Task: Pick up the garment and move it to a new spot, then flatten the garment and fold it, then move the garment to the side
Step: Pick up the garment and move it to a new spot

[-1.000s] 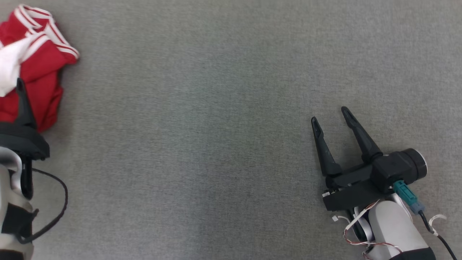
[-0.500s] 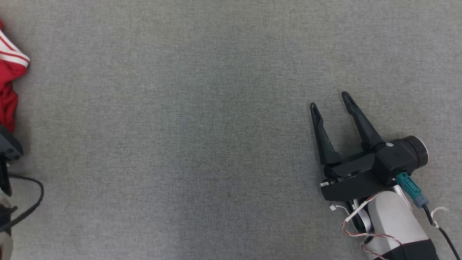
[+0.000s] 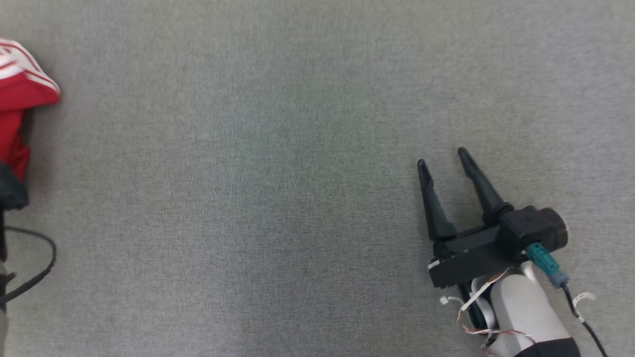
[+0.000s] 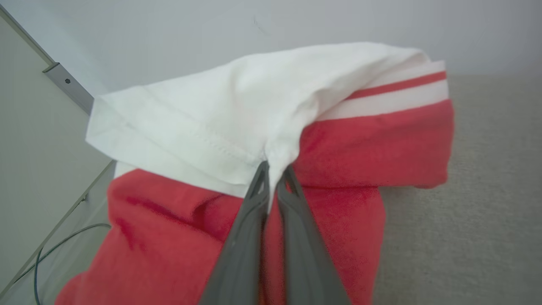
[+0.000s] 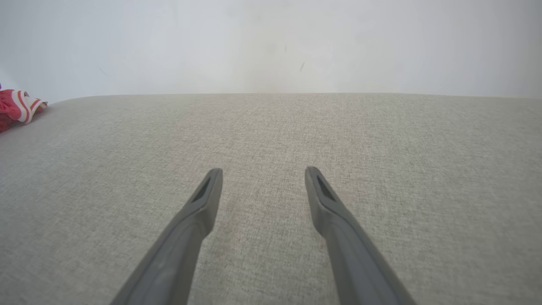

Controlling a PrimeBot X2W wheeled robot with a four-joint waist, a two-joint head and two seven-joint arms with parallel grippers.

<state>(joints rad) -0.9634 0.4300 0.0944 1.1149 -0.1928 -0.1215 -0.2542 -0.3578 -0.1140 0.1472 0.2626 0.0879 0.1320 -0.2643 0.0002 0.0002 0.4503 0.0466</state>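
Observation:
The garment (image 4: 360, 140) is a crumpled red jersey with a white sleeve and red-and-white striped trim. It lies on the grey fabric surface (image 3: 258, 163). My left gripper (image 4: 275, 167) is shut on it, its fingertips pinching the fold where the white sleeve meets the red cloth. In the head view the garment (image 3: 20, 94) shows at the far left edge. The right wrist view has it (image 5: 19, 108) far off at the left. My right gripper (image 3: 442, 157) hovers over bare fabric at the lower right, open and holding nothing (image 5: 262, 170).
A pale wall rises behind the surface (image 5: 271, 42). In the left wrist view, a light panel with a metal edge strip (image 4: 67, 82) stands at the left, with a thin cable (image 4: 63, 245) below it. A black cable (image 3: 42, 270) loops beside my left arm.
My left gripper has gone from open to shut on the garment. In the head view the garment still sits at the picture's left edge. The right gripper stays open.

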